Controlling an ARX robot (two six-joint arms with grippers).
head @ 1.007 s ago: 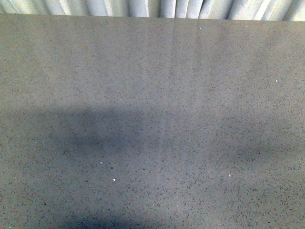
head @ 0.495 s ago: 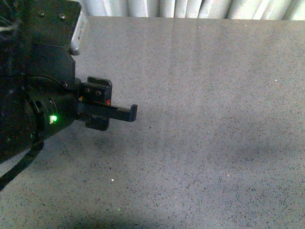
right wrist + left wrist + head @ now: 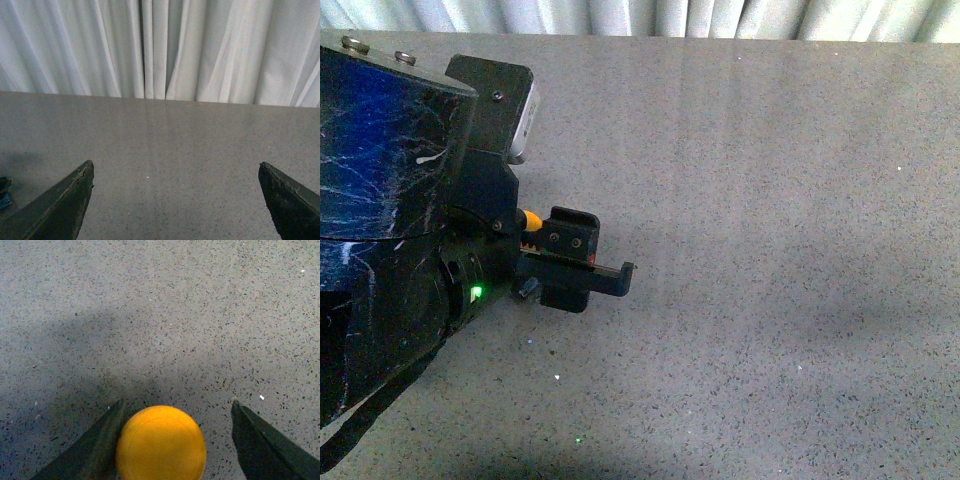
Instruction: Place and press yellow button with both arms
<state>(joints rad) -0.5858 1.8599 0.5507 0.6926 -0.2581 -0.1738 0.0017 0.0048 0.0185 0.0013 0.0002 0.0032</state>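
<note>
Front view: the left arm [image 3: 400, 230] is occupying the 9 o'clock side of the grey table [image 3: 770, 250]. The left gripper [image 3: 615, 278] is pointing toward 3 o'clock. A sliver of the yellow button [image 3: 530, 219] is showing at its 10 o'clock.

Left wrist view: the yellow button [image 3: 161, 442] is sitting between part-open jaws, its cap touching one finger [image 3: 95, 445]. Whether it is clamped, cannot tell.

Right wrist view: the right gripper [image 3: 175, 167] is gaping wide and holding nothing.

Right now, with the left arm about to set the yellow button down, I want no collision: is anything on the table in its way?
Nothing visible. The yellow button sits in the left gripper, and the grey table beyond it shows only bare speckled surface in the left wrist and front views.
</note>
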